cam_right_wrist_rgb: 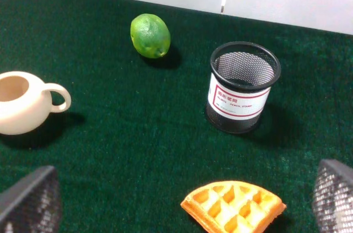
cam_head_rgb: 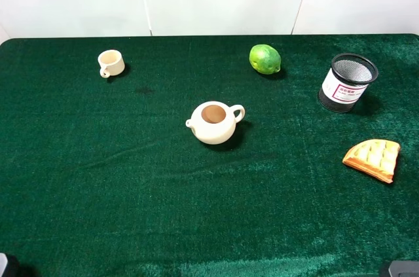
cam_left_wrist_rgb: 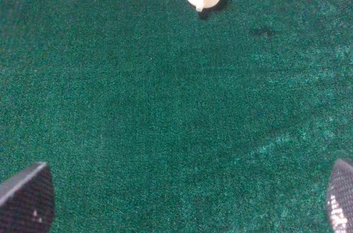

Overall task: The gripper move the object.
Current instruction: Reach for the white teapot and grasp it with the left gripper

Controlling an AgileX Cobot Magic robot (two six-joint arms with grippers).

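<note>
A: Has anything been done?

B: Nothing. The round cream ceramic teapot (cam_head_rgb: 213,122) is seen untouched, mid green felt table (cam_head_rgb: 98,179). The left gripper (cam_left_wrist_rgb: 185,200) and right gripper (cam_right_wrist_rgb: 182,197) are spread wide, empty. Approach, grasp and move are left.

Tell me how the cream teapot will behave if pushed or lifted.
The teapot looks like rigid ceramic, so probably smooth and breakable. Its wide rounded body sits low on the green cloth, so a push should drag rather than tip it. Lidless, it seems fairly light.
</note>
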